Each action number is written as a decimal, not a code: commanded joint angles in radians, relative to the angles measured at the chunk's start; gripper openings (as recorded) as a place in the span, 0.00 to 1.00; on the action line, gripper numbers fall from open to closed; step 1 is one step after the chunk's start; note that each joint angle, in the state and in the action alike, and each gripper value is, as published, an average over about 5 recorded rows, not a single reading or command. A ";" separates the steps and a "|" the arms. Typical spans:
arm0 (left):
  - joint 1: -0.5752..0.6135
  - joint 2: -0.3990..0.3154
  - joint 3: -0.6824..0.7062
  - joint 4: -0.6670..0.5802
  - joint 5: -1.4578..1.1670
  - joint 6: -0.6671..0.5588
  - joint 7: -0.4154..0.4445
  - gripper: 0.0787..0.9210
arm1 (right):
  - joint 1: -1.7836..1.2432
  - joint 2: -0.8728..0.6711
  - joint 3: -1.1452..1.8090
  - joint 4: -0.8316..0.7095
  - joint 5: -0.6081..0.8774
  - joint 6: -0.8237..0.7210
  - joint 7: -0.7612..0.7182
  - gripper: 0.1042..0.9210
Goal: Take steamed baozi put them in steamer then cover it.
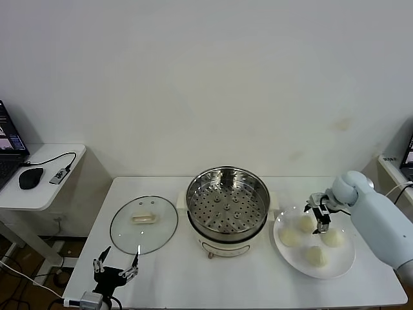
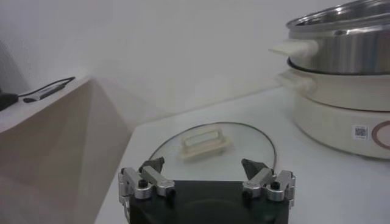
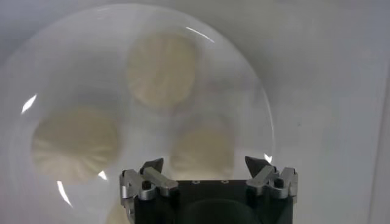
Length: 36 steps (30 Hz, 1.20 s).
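Observation:
Several cream-white steamed baozi [image 1: 290, 237] lie on a white plate [image 1: 284, 256] at the right of the table. My right gripper [image 1: 321, 213] hovers open just above them, near the rear baozi [image 1: 305, 224]. In the right wrist view a baozi [image 3: 203, 151] lies below the open right gripper [image 3: 204, 162], with others [image 3: 161, 68] beyond. The steel steamer [image 1: 226, 206] stands uncovered and empty at the table's centre. The glass cover [image 1: 143, 224] lies flat to its left. My left gripper [image 1: 116, 266] waits open near the front left edge, facing the cover [image 2: 210, 143].
The steamer's cream base and side handle [image 2: 341, 100] rise close beside the cover. Left of the table stands a side table [image 1: 39, 187] with a mouse and a cable. A white wall stands behind. The right table edge lies just past the plate.

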 commanded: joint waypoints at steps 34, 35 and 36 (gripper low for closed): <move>-0.012 0.008 0.010 -0.004 0.004 0.000 -0.005 0.88 | 0.507 -0.123 -0.322 0.134 0.426 -0.115 -0.082 0.67; -0.012 0.009 0.009 -0.006 0.003 0.000 -0.005 0.88 | 0.559 -0.102 -0.355 0.120 0.445 -0.118 -0.085 0.67; -0.012 0.009 0.007 -0.008 0.003 0.000 -0.005 0.88 | 0.606 -0.078 -0.386 0.101 0.463 -0.120 -0.088 0.67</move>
